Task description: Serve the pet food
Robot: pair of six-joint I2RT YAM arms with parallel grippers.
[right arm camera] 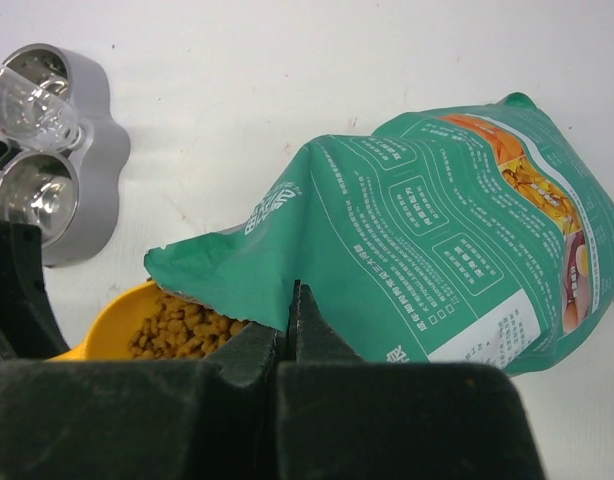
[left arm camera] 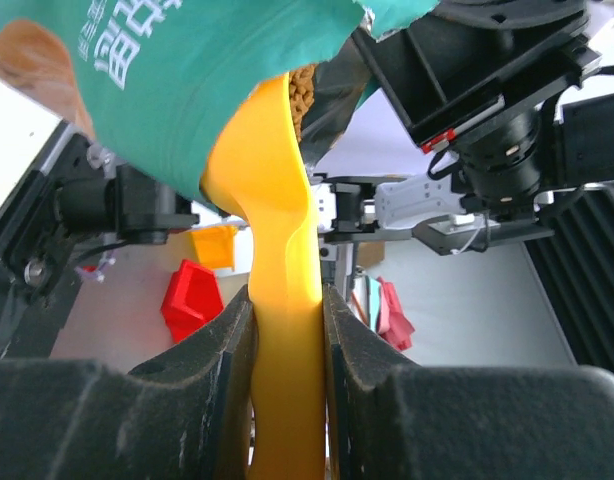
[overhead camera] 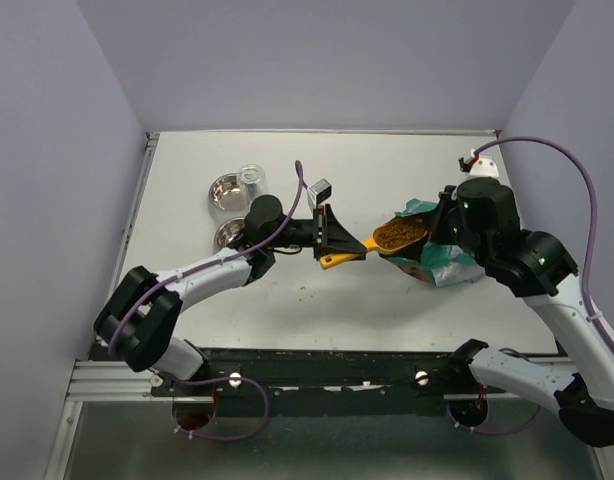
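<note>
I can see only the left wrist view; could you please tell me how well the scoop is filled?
Observer: The scoop holds a good heap of brown kibble, right at the mouth of the bag.
Operator: Thank you. Is anything holding that bag?
Observer: Yes, the right pincer is shut on the bag's edge beside the opening.
Operator: And where is the dish, please?
Observer: The double bowl sits on the table, off to the left of the scoop; I see no kibble in it.
</note>
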